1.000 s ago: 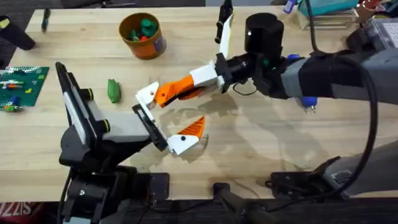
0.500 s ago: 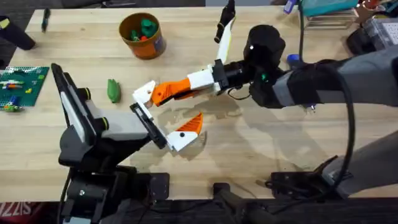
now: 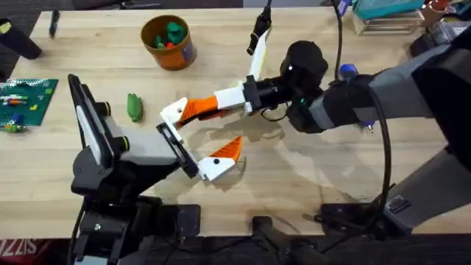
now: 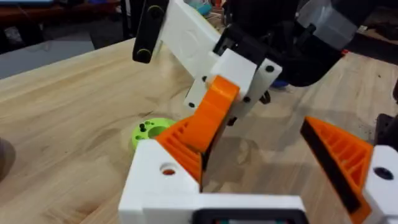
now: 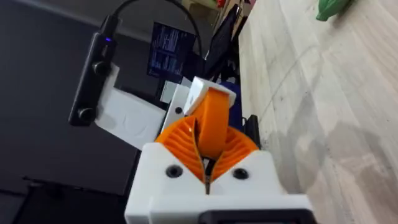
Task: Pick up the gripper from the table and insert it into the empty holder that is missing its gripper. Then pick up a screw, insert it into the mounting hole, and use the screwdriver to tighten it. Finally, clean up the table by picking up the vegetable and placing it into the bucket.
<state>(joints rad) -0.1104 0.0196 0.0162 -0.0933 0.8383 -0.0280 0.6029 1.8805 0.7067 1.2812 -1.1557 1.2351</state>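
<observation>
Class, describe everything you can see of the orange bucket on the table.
The bucket is small, round and orange, seemingly plastic, with a blue label on its side. It stands upright on the wooden table near the far edge, beyond the green vegetable. Green and red items lie inside. Neither pincer touches it.

Pretty standard workshop setup here: a light wooden butcher-block tabletop (image 3: 309, 177) with visible plank seams and grain, lit evenly from above so the shadows stay soft. Past the far edge it's just dark floor or wall, hard to say which. A teal box (image 3: 383, 7) and some clutter sit at the far right corner. From the right wrist view there's a glowing blue computer monitor (image 5: 169, 53) back in a dim room.
</observation>
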